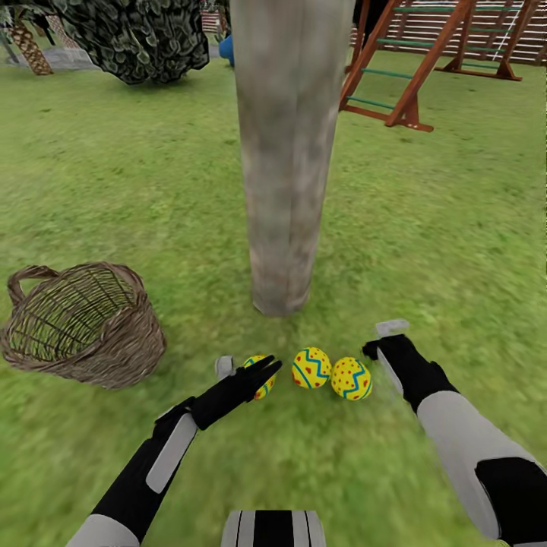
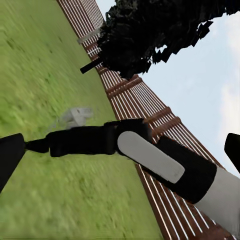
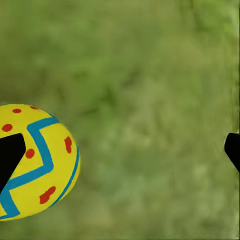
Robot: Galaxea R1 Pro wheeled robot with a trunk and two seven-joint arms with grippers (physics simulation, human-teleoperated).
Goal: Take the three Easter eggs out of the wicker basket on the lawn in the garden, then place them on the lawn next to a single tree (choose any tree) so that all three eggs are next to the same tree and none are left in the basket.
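Three yellow Easter eggs lie in a row on the lawn [image 1: 425, 251] just in front of the tree [image 1: 282, 152] trunk: a left egg [image 1: 265, 389], a middle egg [image 1: 311, 368] and a right egg [image 1: 351, 378]. My left gripper [image 1: 247, 369] is open over the left egg and partly covers it. My right gripper [image 1: 382, 339] is open and empty, just right of the right egg [image 3: 40, 160], whose side lies by one fingertip. The wicker basket [image 1: 83, 323] sits tilted at the left, with no egg showing inside. In the left wrist view my left gripper [image 2: 120, 150] holds nothing.
A wooden play frame [image 1: 425, 61] stands at the back right and a dark leafy bush [image 1: 137, 38] at the back left. The slat fence [image 2: 150, 110] runs behind my right arm [image 2: 125, 142]. Open grass spreads to the right of the tree.
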